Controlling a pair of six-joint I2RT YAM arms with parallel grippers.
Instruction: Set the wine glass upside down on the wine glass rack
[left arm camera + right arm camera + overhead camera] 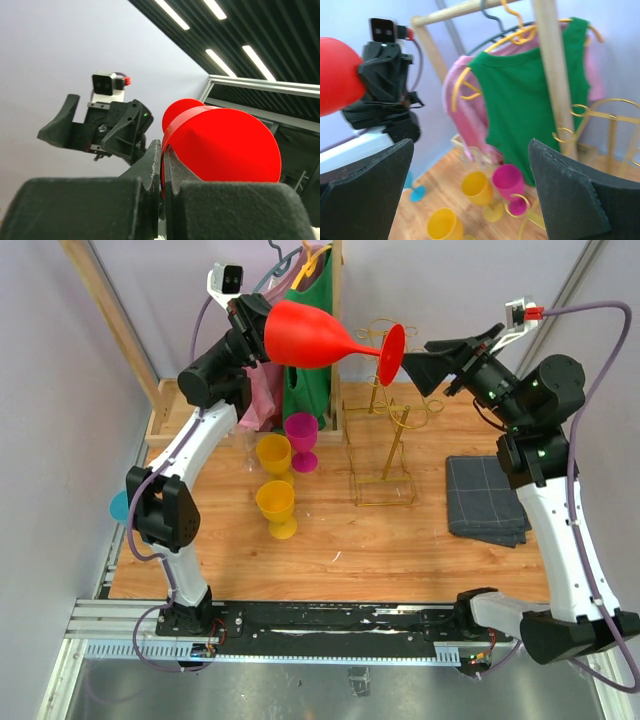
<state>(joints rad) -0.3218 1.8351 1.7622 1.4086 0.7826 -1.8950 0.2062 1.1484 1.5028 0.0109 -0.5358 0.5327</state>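
At the left fingertips: the left gripper (161, 156) is pinching the rim of the red wine glass (312, 335), its fingers (150, 167) pressing together on the bowl's edge.
In the air: the wine glass is lying sideways high over the table (330, 550), with its foot pointing toward the right arm.
At the right fingertips: the right gripper (442, 352) is hanging spread wide near the glass's foot, gripping nothing (whether it is touching the foot cannot be told).
Below: the wine glass rack (393, 445) is standing upright on the table, well under the red glass and apart from it.
Cups: two yellow glasses (277, 505) and one magenta glass (301, 430) are standing mouth up left of the rack, showing only their own coloured insides.
Count: one red glass, two yellow, one magenta, one blue, five in all.
Right side: one folded grey cloth (485, 500) is lying flat.
Behind: the wooden clothes rack (337, 330) is carrying two garments, one green (308, 390) and one pink (262, 395).
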